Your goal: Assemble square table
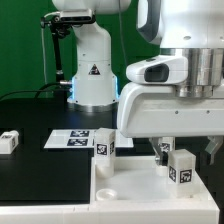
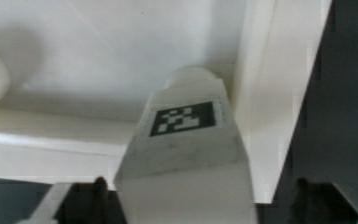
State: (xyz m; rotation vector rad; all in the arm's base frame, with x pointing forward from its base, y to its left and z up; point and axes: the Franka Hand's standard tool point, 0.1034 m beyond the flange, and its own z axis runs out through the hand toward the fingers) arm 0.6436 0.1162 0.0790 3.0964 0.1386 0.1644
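The gripper hangs over the square tabletop, 1 tagged leg between its fingers. Whether they actually clamp it, I cannot tell.

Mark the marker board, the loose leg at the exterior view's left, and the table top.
marker board (image 1: 78, 139), exterior view, middle of its printed face.
loose leg (image 1: 8, 141), exterior view, its near side face.
table top (image 1: 140, 186), exterior view, bare inner floor.
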